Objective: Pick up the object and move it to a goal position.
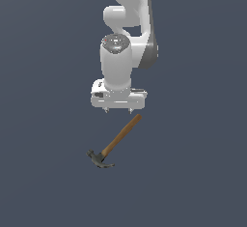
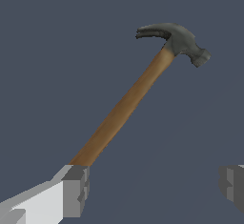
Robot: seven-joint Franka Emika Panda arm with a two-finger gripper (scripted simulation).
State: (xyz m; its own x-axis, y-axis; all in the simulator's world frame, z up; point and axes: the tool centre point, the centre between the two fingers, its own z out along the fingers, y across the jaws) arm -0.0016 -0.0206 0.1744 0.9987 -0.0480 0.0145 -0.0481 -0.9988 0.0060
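Observation:
The hammer (image 1: pixel 120 135) lies on the dark surface, its brown wooden handle running diagonally and its dark grey claw head (image 1: pixel 99 158) toward the bottom of the exterior view. My gripper (image 1: pixel 118 110) hangs just above the free end of the handle, pointing down. In the wrist view the hammer (image 2: pixel 126 104) stretches away from the gripper (image 2: pixel 155 187). The handle's end sits beside one finger (image 2: pixel 76 189), and the other finger (image 2: pixel 233 185) is far off. The jaws are wide open and hold nothing.
A flat dark blue-grey surface (image 1: pixel 48 173) lies under everything. The arm's white links (image 1: pixel 125 23) rise behind the gripper at the top of the exterior view. No other objects show.

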